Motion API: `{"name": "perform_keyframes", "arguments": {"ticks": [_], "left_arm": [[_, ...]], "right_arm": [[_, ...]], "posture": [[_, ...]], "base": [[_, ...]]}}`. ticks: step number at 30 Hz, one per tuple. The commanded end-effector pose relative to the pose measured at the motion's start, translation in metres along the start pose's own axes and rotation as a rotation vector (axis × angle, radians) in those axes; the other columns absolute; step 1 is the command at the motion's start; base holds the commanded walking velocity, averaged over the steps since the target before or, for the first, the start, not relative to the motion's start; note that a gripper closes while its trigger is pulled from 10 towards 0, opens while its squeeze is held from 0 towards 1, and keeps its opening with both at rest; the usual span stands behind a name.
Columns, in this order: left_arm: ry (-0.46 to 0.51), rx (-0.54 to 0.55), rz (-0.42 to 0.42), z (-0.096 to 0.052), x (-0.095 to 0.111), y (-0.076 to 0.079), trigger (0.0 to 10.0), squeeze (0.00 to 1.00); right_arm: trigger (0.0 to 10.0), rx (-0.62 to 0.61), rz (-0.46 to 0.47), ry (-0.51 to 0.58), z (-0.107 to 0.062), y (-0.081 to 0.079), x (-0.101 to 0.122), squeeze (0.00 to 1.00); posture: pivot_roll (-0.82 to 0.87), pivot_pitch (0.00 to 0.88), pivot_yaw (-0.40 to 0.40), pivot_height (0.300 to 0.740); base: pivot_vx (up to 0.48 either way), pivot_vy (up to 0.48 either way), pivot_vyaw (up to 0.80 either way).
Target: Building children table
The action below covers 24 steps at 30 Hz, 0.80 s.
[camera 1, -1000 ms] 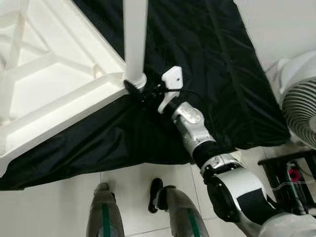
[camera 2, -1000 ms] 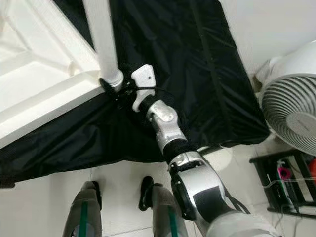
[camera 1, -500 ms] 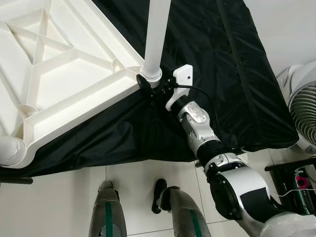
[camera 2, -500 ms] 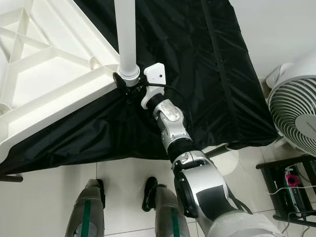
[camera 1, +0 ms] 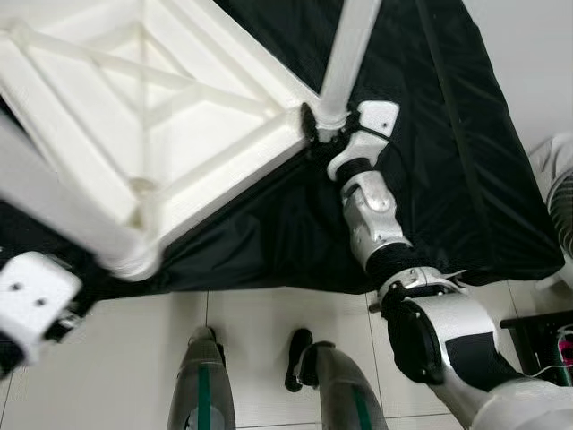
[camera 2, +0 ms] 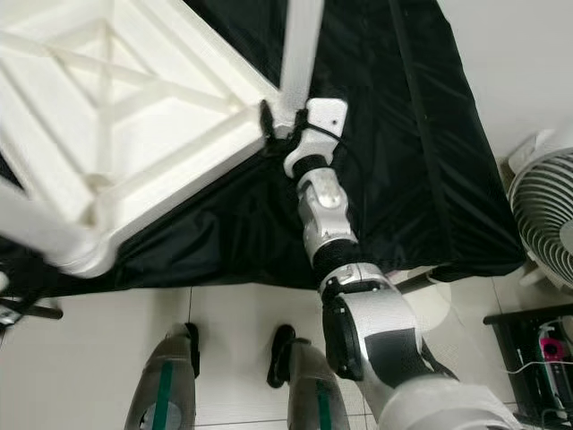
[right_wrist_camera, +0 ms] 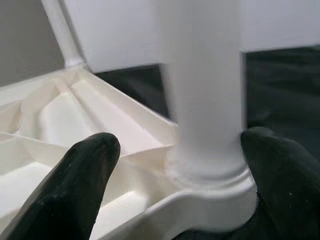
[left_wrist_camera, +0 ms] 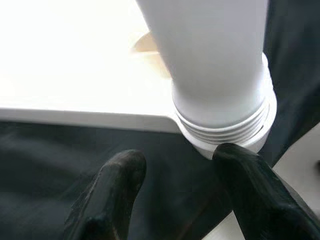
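The right pincer (right_wrist_camera: 175, 165) stands spread, its 2 black fingers (right_wrist_camera: 70, 185) either side of the leg (camera 1: 345, 54) at its socket, gripping nothing; the left pincer (left_wrist_camera: 175, 190) is likewise released just beneath the threaded collar of the near leg (left_wrist_camera: 210, 60); the upturned children table (camera 1: 152, 116) lies tilted on a black sheet (camera 1: 448, 152) over a work table. Risk, as I judge it: with neither pincer clenched, a nudge could cock a leg in its socket or slide the table across the slick sheet.

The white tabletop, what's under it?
The upturned tabletop lies on a black sheet that spreads past its edges. Whatever lies beneath the sheet is covered. Both grippers, right and left, sit at leg sockets.
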<state>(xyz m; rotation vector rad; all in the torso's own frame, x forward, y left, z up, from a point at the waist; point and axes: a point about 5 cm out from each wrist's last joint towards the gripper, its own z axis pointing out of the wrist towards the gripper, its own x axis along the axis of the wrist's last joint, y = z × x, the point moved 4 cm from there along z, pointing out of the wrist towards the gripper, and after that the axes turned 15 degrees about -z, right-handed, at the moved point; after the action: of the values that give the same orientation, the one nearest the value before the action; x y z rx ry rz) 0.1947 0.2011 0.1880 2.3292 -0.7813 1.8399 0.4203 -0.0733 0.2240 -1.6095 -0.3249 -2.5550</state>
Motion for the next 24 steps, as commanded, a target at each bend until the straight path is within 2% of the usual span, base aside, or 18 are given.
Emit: {"name": "perform_keyframes", "arguments": {"ticks": [1,8,11,12,14,16,19,21,24], "left_arm": [[0.011,-0.122,-0.064,0.010,0.000,0.024,10.0,0.00],[0.017,-0.153,-0.076,0.021,0.001,0.033,10.0,0.00],[0.037,-0.203,-0.101,0.031,0.005,0.046,10.0,0.00],[0.037,-0.203,-0.101,0.031,0.005,0.046,10.0,0.00],[0.045,-0.229,-0.107,0.036,0.006,0.052,10.0,0.00],[0.045,-0.229,-0.107,0.036,0.006,0.052,10.0,0.00],[0.054,-0.262,-0.107,0.044,0.006,0.053,10.0,0.00],[0.054,-0.262,-0.107,0.044,0.006,0.053,10.0,0.00],[0.074,-0.268,-0.093,0.046,0.009,0.045,10.0,0.00]], "right_arm": [[10.0,-0.007,0.011,0.001,-0.007,0.001,-0.004,0.00],[10.0,-0.032,0.014,0.027,-0.013,0.011,-0.001,0.00],[10.0,-0.072,0.030,0.013,-0.028,0.021,-0.002,0.00],[10.0,-0.072,0.030,0.013,-0.028,0.021,-0.002,0.00],[10.0,-0.024,0.012,0.010,-0.039,0.019,-0.003,0.00],[10.0,-0.024,0.012,0.010,-0.039,0.019,-0.003,0.00],[10.0,0.025,-0.009,-0.008,-0.056,0.023,-0.005,0.00],[10.0,0.025,-0.009,-0.008,-0.056,0.023,-0.005,0.00],[10.0,0.029,-0.030,-0.016,-0.064,0.033,-0.005,0.00]], "posture": [[0.32,0.254,-0.063,0.740],[0.29,0.254,-0.059,0.740],[0.26,0.252,-0.056,0.740],[0.26,0.252,-0.056,0.740],[0.24,0.248,-0.055,0.740],[0.24,0.248,-0.055,0.740],[0.18,0.229,-0.045,0.740],[0.18,0.229,-0.045,0.740],[0.17,0.217,-0.039,0.740]], "base": [[0.000,0.000,0.00],[0.000,0.000,0.00],[0.000,0.000,0.00],[0.000,0.000,0.00],[0.000,0.000,0.00],[0.000,0.000,0.00],[0.000,0.000,0.00],[0.000,0.000,0.00],[0.000,0.000,0.00]]}}
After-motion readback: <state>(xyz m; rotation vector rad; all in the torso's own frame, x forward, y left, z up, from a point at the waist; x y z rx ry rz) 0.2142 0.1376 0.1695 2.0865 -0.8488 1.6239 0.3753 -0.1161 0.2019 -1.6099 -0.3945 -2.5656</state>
